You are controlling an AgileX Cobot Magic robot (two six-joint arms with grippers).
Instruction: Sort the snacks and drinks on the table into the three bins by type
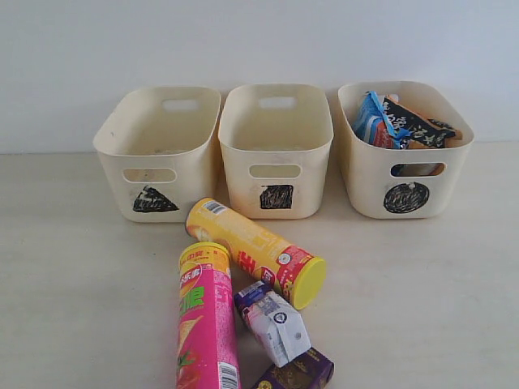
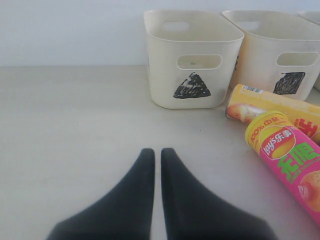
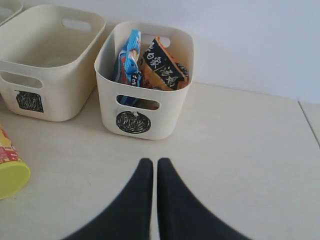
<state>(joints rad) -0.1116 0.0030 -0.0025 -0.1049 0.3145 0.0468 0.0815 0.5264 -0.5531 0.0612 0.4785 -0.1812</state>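
Three cream bins stand in a row at the 12 o'clock side of the table (image 1: 81,284), seen from the exterior view: the triangle bin (image 1: 186,190) at 11 o'clock, the square bin (image 1: 312,190) at 12 and the circle bin (image 1: 369,182) at 1. The blue bag (image 1: 373,120) and the orange bag (image 1: 418,126) stand upright together inside the circle bin, the blue one on its 9 o'clock side. The other two bins show only bare walls and floor. The remaining items lie bunched toward 6 o'clock. The yellow tube (image 1: 251,247) lies on its side just in front of the triangle and square bins, its yellow cap pointing to 4 o'clock. The pink tube (image 1: 204,324) also lies flat, its top toward 12 o'clock and just beside the yellow tube, its foot cut by the frame edge. The white carton (image 1: 276,324) lies tipped over between the pink tube and the yellow cap. The purple carton (image 1: 300,374) sits at its 5 o'clock, touching it or nearly so. The left claw (image 2: 157,152) hangs over bare table near the triangle bin, its fingers pressed together with only a thin slit between them, gripping nothing. The right claw (image 3: 151,162) is closed the same way, empty, over bare table in front of the circle bin.
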